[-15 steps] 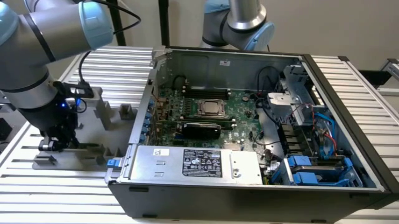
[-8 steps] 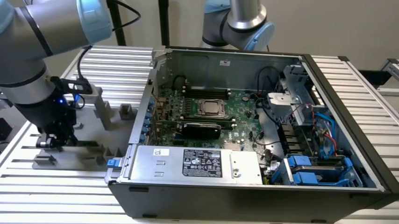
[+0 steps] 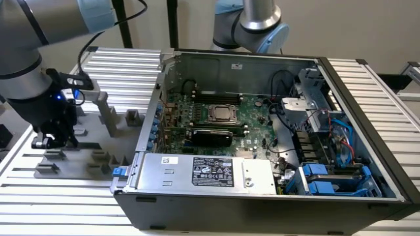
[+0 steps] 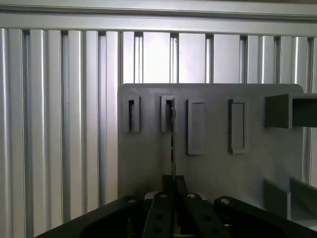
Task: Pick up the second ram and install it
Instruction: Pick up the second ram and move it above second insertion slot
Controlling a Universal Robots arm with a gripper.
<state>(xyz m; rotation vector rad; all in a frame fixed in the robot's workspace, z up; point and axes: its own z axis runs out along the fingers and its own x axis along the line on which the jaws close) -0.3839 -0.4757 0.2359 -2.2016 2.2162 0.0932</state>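
The second ram [image 4: 172, 136] shows in the wrist view edge-on, as a thin dark line between the fingers of the tool [image 4: 173, 182]. The fingers are pressed close on both sides of it, so the tool is clenched on the stick. The line of the ram runs from the fingers to a narrow slot [image 4: 168, 114] in the grey fixture tray [image 4: 213, 168]. I cannot tell whether its far edge sits in that slot or hangs just above it. Beside this slot the tray has one more narrow slot [image 4: 132, 114] and two wider ones [image 4: 196, 126], and I see nothing inside them. In the exterior view the tool [image 3: 48, 143] is low over the same fixture tray [image 3: 92, 147], at the exterior view's left, on the ribbed metal tabletop [image 3: 125, 64]. The open computer case [image 3: 262, 211] lies just beside the tray, toward the exterior view's right. Inside the case are the green motherboard [image 3: 253, 118] with the processor [image 3: 223, 113] near its middle, a grey power supply [image 3: 210, 171] along the near wall, and blue drive carriers [image 3: 321, 179] in the near corner at the exterior view's right, with some cables above them.
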